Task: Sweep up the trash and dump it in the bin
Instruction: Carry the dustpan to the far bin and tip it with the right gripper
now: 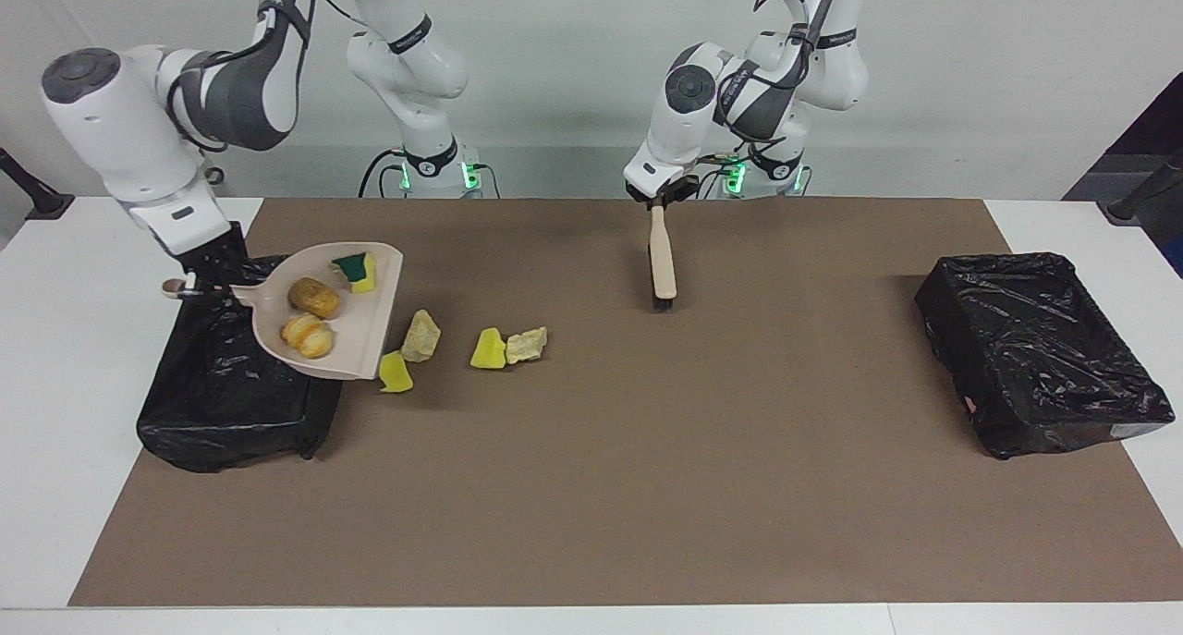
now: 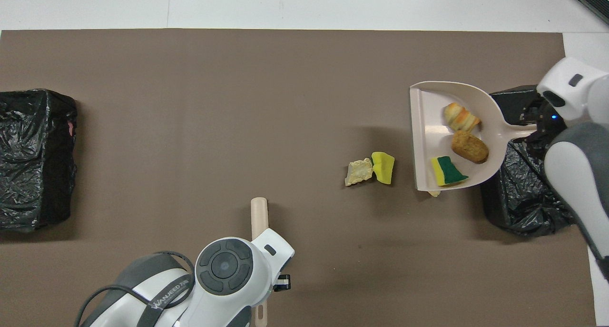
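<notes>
dustpan load: two bread rolls [image 1: 310, 316] and a green-topped sponge [image 1: 355, 268] lie in the dustpan [image 1: 347, 339], raised over the bin [image 1: 222, 404].
loose trash: sponge chunks [image 1: 487, 349] and stone lumps [image 1: 421, 335] lie on the mat beside the bin.
right gripper [image 1: 199, 279]: clenched on the dustpan handle.
left gripper [image 1: 658, 198]: clamped on the brush [image 1: 662, 265], lowering it to set it down.
risk: the pan's open lip overhangs the mat, so tipping that way would likely spill the load outside the bin.

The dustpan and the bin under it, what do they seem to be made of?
The dustpan looks like smooth, matte beige moulded plastic, one even colour from pan to handle. The bin shows only a glossy, crinkled black plastic bag; what lies under the bag is hidden.
</notes>
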